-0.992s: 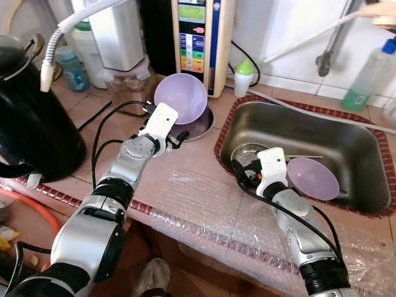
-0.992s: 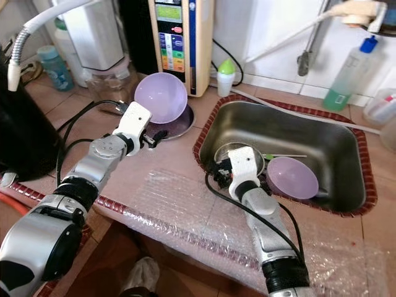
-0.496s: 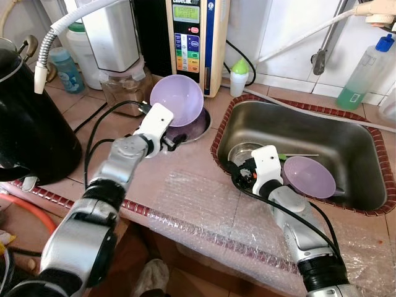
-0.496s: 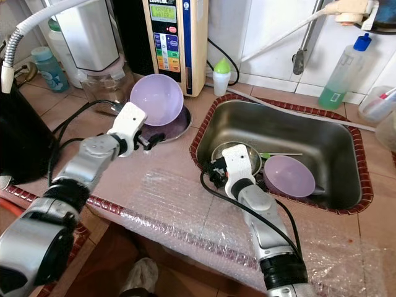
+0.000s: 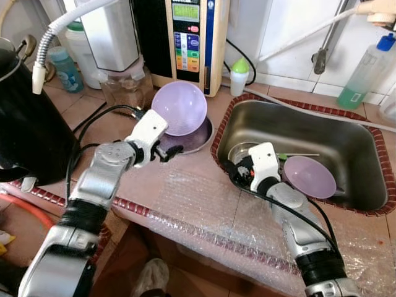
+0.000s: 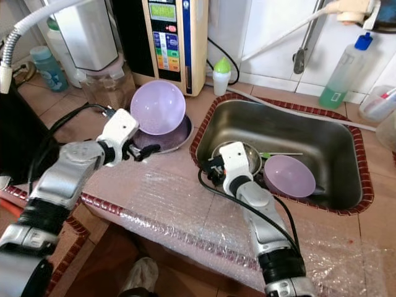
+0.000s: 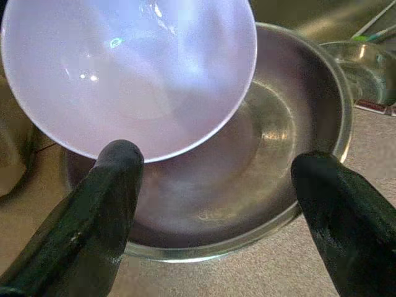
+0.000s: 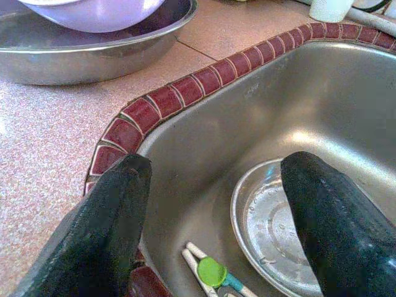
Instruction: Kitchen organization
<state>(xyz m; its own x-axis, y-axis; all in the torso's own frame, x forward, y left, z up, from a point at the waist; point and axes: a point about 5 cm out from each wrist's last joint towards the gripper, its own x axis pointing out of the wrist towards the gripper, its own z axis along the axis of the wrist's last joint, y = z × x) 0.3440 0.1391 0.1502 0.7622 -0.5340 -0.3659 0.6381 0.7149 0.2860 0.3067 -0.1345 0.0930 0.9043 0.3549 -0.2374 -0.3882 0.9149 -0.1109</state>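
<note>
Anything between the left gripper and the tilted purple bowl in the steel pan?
Nothing visible. The left gripper is open just short of the steel pan, and the purple bowl leans in that pan ahead of one finger.

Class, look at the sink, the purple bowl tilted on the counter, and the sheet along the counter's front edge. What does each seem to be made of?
Sink: probably stainless steel, brushed grey with soft reflections.
Purple bowl: likely plastic, smooth, glossy with small highlights.
Sheet: bubble wrap, clear film with a regular pattern of bubbles.
</note>
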